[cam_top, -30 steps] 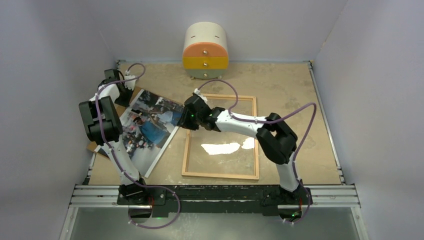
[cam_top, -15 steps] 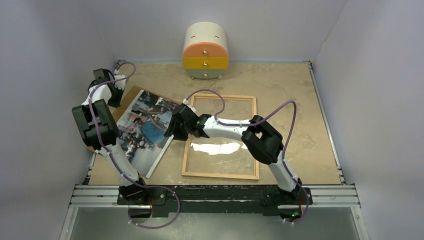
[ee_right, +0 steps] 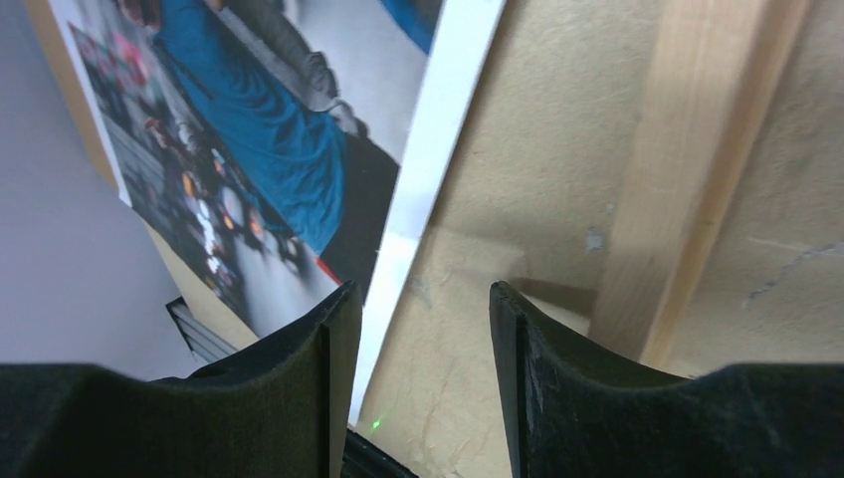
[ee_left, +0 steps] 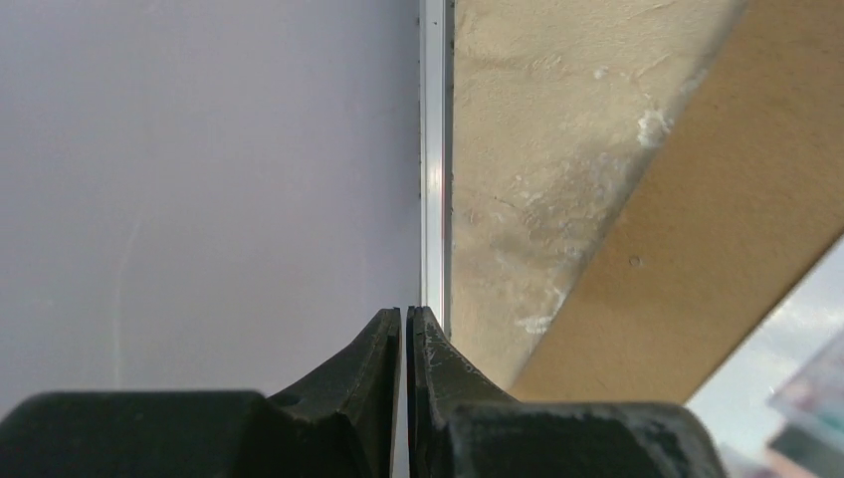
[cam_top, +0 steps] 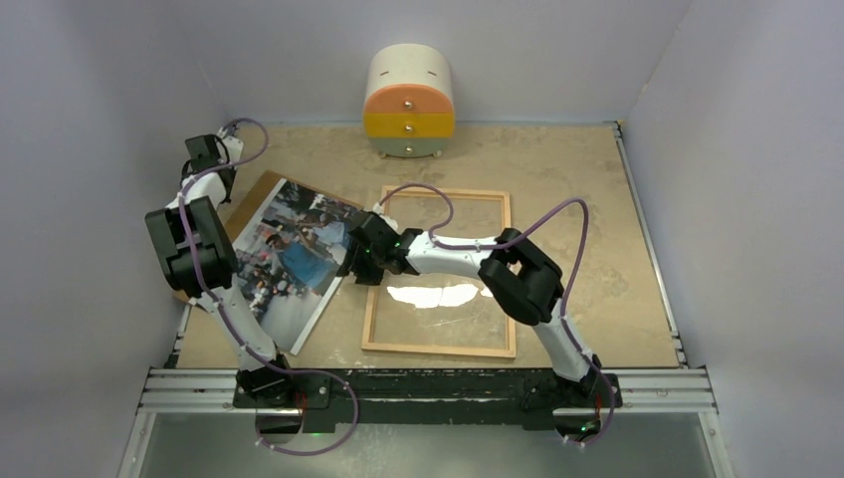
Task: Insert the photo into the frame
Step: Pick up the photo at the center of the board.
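From where I stand the photo (cam_top: 284, 254) lies flat on a brown backing board (cam_top: 249, 196), left of the frame (cam_top: 438, 350) and just beside its left rail; it is not in the frame yet. The frame sits square on the table (cam_top: 577, 199) with its long axis running straight from near to far, and a clear pane (cam_top: 438, 239) glints inside it. The photo's long axis also runs near to far, but skewed, its near end swung out to the left.

The right gripper (cam_top: 350, 257) hangs low over the photo's right long edge, in the strip between print and rail. Its jaws stand about half apart and hold nothing; in the wrist view the white border passes under one of its fingers (ee_right: 328, 378), with bare table in the gap. The left gripper (cam_top: 204, 154) is off by the far left corner, past the board and well apart from the print; its jaws are all but closed on nothing, with only a hairline slit between them.

So the right arm is plainly the nearer one; I judge the print must travel rightward from that edge and turn to square with the frame.
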You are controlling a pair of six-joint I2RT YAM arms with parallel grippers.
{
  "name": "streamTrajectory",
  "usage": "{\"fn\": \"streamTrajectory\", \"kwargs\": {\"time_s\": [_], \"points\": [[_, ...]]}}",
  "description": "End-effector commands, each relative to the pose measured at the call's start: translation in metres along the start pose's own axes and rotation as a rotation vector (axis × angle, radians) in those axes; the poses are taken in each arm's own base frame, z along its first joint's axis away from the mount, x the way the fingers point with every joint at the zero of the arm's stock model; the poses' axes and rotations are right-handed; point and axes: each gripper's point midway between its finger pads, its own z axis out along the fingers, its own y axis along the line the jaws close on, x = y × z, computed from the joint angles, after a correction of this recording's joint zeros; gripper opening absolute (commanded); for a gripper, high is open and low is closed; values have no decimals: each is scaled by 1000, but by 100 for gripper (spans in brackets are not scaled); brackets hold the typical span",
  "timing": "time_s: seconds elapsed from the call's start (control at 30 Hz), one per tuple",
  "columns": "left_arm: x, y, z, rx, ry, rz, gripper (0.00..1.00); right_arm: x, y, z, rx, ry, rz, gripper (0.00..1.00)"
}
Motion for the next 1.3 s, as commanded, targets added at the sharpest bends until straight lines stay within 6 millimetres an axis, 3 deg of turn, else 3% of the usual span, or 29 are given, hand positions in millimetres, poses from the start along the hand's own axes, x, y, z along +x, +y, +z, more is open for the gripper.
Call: {"fn": "streamTrajectory", "kwargs": {"time_s": [0.0, 0.3, 0.6, 0.77, 0.97, 1.27], "points": [[1, 0, 22, -53, 14, -14, 11, -4, -23, 9, 62, -17, 43, 53], [45, -38, 36, 76, 135, 63, 11, -13, -36, 16, 84, -37, 84, 61], [84, -72, 18, 225, 202, 146, 11, -21, -47, 31, 59, -33, 170, 64], [106, -79, 9, 241, 239, 187, 11, -30, -52, 36, 75, -59, 177, 64], [115, -88, 0, 288, 261, 195, 11, -40, -59, 37, 75, -77, 214, 62], [135, -109, -6, 400, 316, 227, 10, -80, -46, 37, -50, -128, 283, 53]]}}
